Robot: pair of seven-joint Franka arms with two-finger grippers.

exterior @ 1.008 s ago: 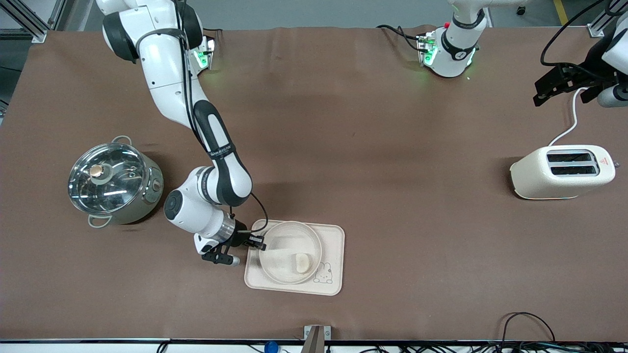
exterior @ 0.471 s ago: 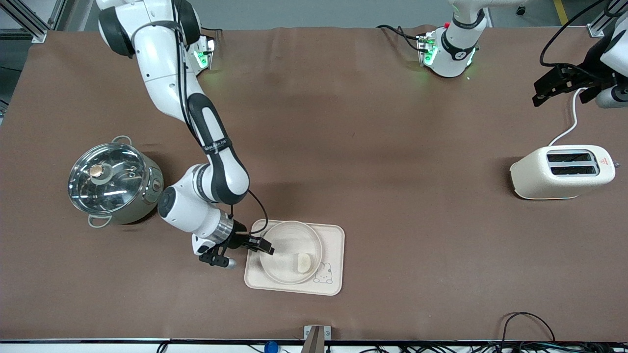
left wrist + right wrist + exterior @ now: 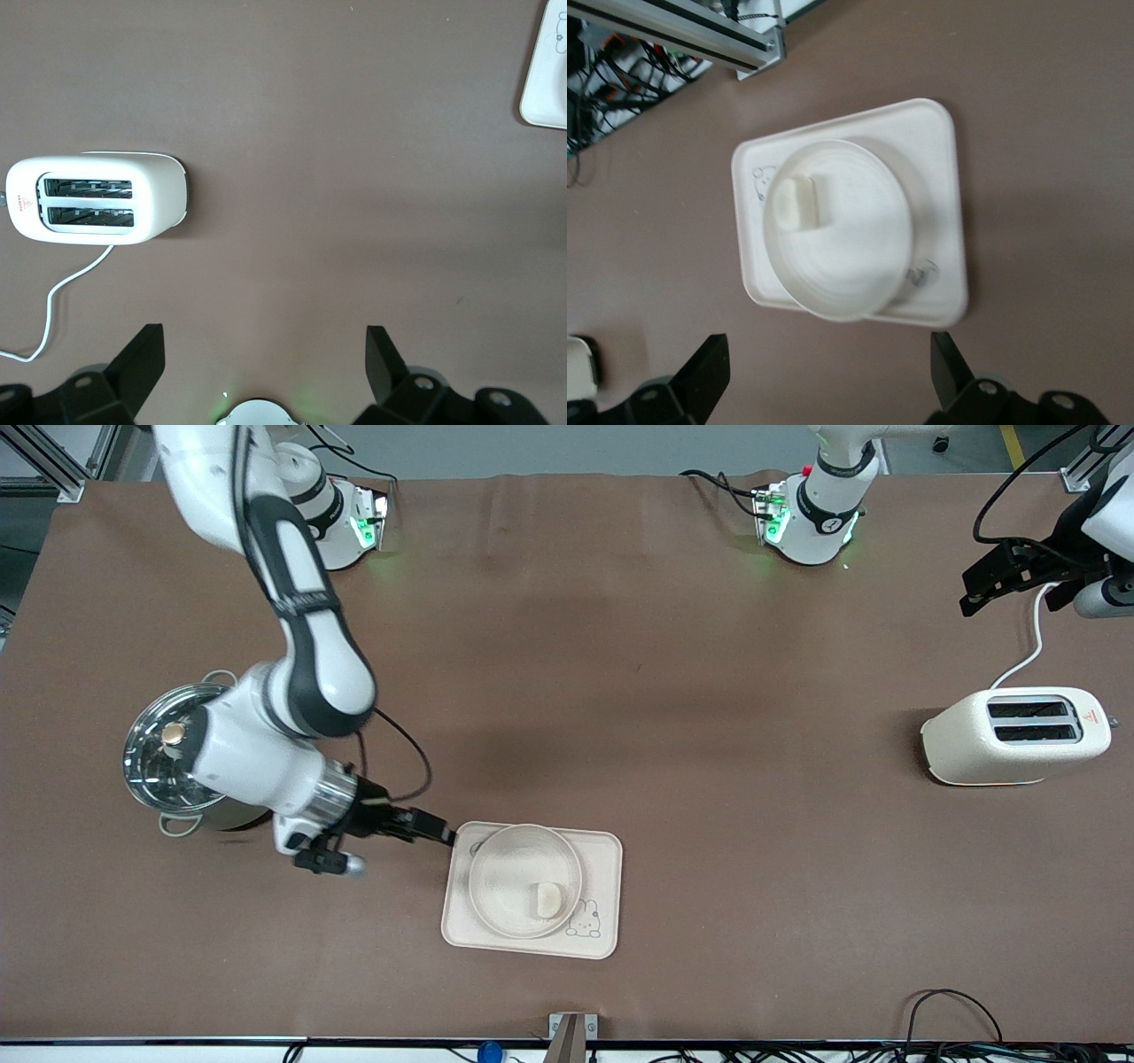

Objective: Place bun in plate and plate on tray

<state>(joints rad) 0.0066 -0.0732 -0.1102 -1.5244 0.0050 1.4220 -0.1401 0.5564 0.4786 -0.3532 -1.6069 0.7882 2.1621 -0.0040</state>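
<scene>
The round cream plate [image 3: 509, 868] rests on the rectangular tray [image 3: 606, 886] with the rabbit drawing. The small pale bun [image 3: 547, 900] lies in the plate, near its rim toward the rabbit drawing. The right wrist view shows the same stack: bun [image 3: 794, 202], plate [image 3: 850, 248], tray [image 3: 937, 168]. My right gripper [image 3: 432, 828] is open and empty, just off the tray's edge toward the right arm's end of the table. My left gripper [image 3: 1010, 576] is open and empty, held high over the left arm's end of the table.
A lidded steel pot [image 3: 190, 757] stands toward the right arm's end of the table, partly under my right arm. A white toaster [image 3: 1014, 735] with a white cord stands toward the left arm's end, also in the left wrist view [image 3: 97, 197].
My right gripper has let go of the plate's rim and drawn back off the tray toward the pot. Plate, bun and tray stay put. The left arm has not moved.
</scene>
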